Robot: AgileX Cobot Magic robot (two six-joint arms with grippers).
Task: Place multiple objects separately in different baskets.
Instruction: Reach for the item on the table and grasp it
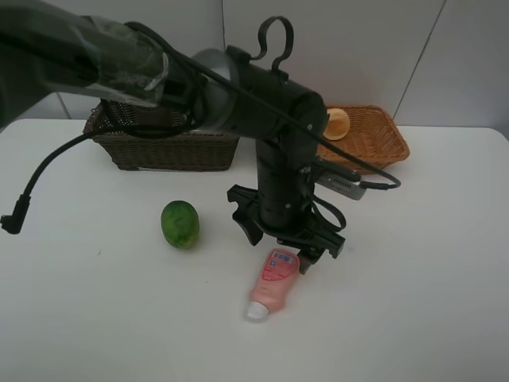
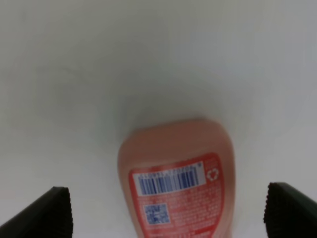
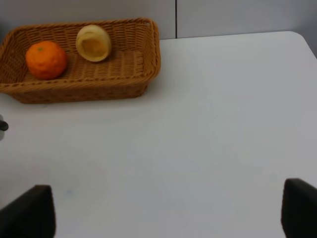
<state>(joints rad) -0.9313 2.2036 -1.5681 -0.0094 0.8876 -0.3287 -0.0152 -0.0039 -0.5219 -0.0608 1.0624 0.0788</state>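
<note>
Left gripper (image 2: 167, 212) wide open over the bottle (image 1: 273, 282); right gripper (image 3: 163, 210) also wide open, holding nothing.
The pink bottle lies flat on the table (image 1: 413, 302) with its cap toward the front of the high view. Its base end sits between your left jaws, not gripped. Green fruit (image 1: 180, 224) is on the table left of it, apart. Orange (image 3: 46, 60) and yellowish fruit (image 3: 93, 43) are in the tan basket (image 3: 143, 69). Dark basket (image 1: 167, 147) is back left, its inside hidden by your arm. Your right gripper is held high, well back from the tan basket.

A white table (image 1: 95, 318) stands before a pale panelled wall (image 1: 358, 48).
</note>
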